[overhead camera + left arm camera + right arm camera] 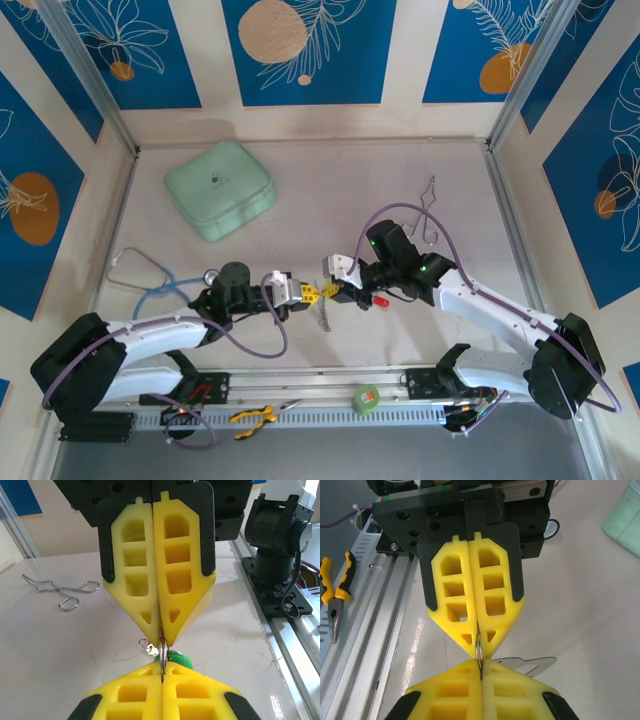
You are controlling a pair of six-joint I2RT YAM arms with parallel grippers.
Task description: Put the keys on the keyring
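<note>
Yellow left gripper (162,669) and right gripper (481,667), both closed tip-to-tip on thin metal keyring (479,651)

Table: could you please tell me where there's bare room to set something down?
Free: the far strip between the mint-green case and the wire clip, and the table's near middle. Crowded: the centre, where the left claw and right claw pinch a metal ring, and by the stethoscope.

Blue leaf-patterned wall panels (305,50), cream walls (210,60), 2 aluminium corner posts (90,75), pale tabletop (320,190)
</note>
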